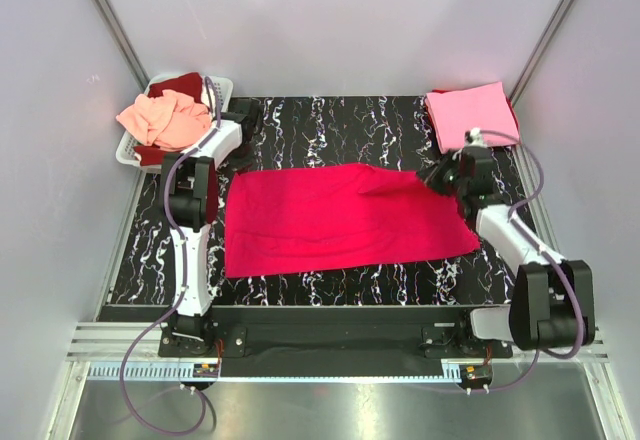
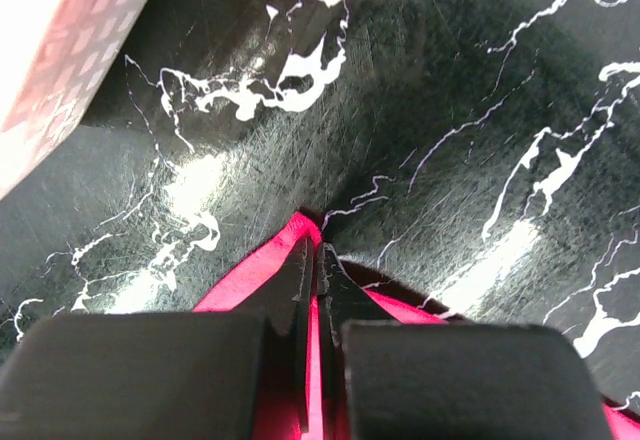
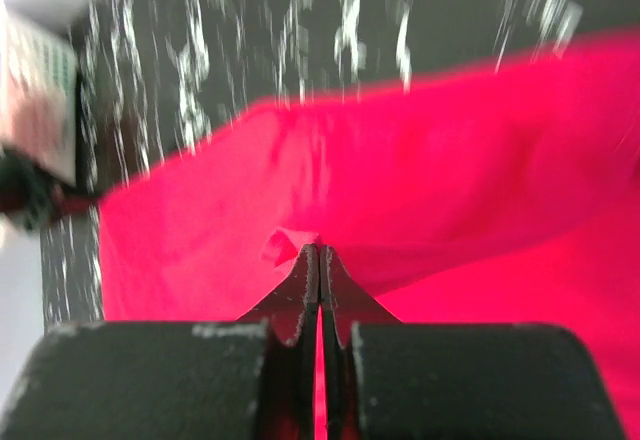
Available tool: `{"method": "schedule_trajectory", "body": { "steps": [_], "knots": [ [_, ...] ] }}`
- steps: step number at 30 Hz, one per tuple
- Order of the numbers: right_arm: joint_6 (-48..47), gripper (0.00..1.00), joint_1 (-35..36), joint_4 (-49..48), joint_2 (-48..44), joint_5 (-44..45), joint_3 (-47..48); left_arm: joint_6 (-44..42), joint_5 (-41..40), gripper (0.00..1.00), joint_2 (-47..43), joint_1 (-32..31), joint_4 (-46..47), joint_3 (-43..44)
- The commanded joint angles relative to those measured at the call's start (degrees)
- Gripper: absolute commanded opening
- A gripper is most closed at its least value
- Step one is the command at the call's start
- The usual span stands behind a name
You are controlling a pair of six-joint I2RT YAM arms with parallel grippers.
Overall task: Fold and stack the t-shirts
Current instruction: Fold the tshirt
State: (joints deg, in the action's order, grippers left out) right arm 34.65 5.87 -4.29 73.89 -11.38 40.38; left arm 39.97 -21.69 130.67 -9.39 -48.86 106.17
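Spanning the worktop's middle, the crimson t-shirt [image 1: 340,218] is being stretched flat for folding, the left gripper [image 2: 314,260] pinching its far-left corner and the right gripper [image 3: 318,260] apparently pinching its blurred far-right edge.

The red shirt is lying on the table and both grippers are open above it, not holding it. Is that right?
Not quite. The red shirt does lie on the table, but both grippers are shut on it. The wrist views show the left gripper and the right gripper each pinching red cloth.
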Motion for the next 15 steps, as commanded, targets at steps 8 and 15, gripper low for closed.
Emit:
{"method": "schedule_trajectory", "body": {
  "steps": [8,15],
  "knots": [
    [-3.27,0.00,-10.88,12.01,9.34,-1.10,22.96,-4.10,0.25,0.00,-6.03,-0.98,-6.86,6.25],
    [-5.65,0.00,-10.97,16.07,4.70,2.93,23.43,-5.25,-1.24,0.00,-14.82,-2.04,-3.88,-4.91]
  ]
}}
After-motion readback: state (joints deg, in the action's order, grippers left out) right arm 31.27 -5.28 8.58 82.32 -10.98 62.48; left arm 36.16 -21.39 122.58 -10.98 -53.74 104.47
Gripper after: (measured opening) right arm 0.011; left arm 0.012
